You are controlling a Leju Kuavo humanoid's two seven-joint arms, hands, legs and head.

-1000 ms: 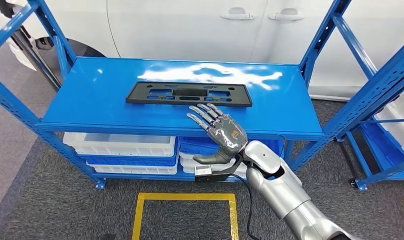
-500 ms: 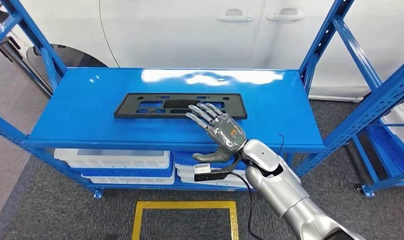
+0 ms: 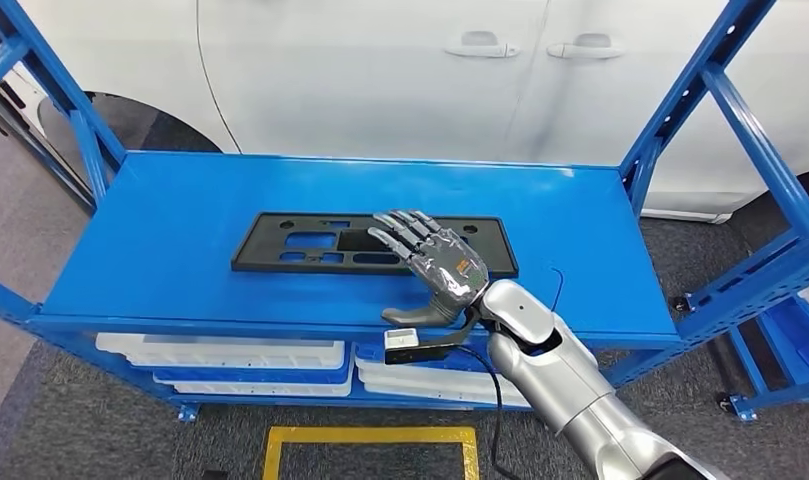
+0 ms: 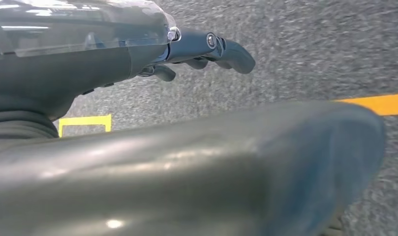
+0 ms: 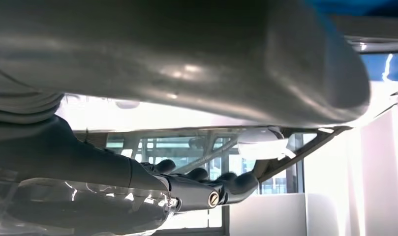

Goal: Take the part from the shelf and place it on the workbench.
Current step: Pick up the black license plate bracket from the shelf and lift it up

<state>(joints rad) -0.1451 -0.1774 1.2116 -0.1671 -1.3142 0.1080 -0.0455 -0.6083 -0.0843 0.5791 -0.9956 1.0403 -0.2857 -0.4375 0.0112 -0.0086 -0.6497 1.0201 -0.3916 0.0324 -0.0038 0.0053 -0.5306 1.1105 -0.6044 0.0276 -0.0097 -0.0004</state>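
While the black part (image 3: pixel 372 243) lies flat near the shelf's (image 3: pixel 180 230) middle, the right hand (image 3: pixel 435 262) hovers over its right half, fingers (image 3: pixel 395 230) spread, holding nothing; the left hand (image 4: pixel 88 59) hangs empty above the floor (image 4: pixel 310 54).

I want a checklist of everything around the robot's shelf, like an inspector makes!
Surface: glossy blue metal shelf top, glare patches, looks clean.
Job's things: flat black plastic part with cut-outs lies flat on the shelf.
Clutter: nothing seen on the shelf top; white plastic bins on the level below.
Hands: right hand above the part's right half, fingers spread, holding nothing; contact cannot be told. Left hand hangs over grey carpet, holding nothing.
Cables: black cable runs along the right arm.
Surroundings: white car behind the shelf, yellow floor tape.
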